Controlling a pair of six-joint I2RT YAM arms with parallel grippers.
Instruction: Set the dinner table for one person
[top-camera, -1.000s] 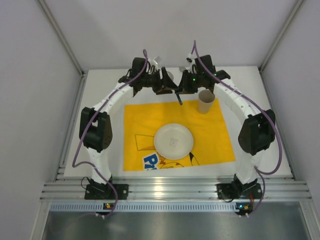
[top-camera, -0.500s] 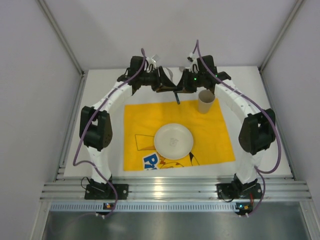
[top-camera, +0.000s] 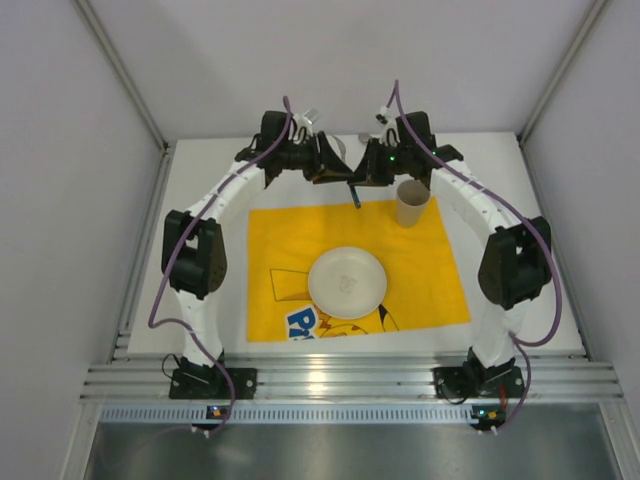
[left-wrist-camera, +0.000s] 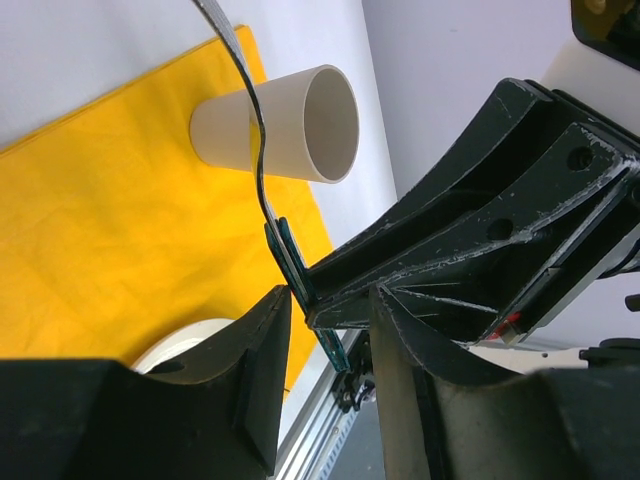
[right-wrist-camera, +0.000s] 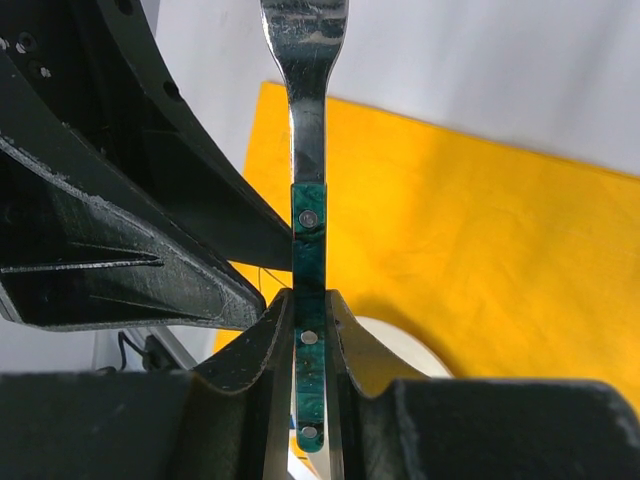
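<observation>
The left claw (left-wrist-camera: 330, 300) had narrowed and edged in around the right claw (right-wrist-camera: 308, 310), which clenched a utensil (right-wrist-camera: 308, 230) above the white tabletop's (top-camera: 500, 165) far side; the left's hold could not be told. Released early, the utensil could drop.

L arm (top-camera: 195, 265) & R arm (top-camera: 510, 265) arch fwd and inward, wrists nose-to-nose at far centre. R gripper (right-wrist-camera: 308, 300) clamped on green-handled utensil (right-wrist-camera: 308, 235). L gripper (left-wrist-camera: 330, 300) jaws partway apart, straddling R's fingertip; can't tell if gripping.
</observation>
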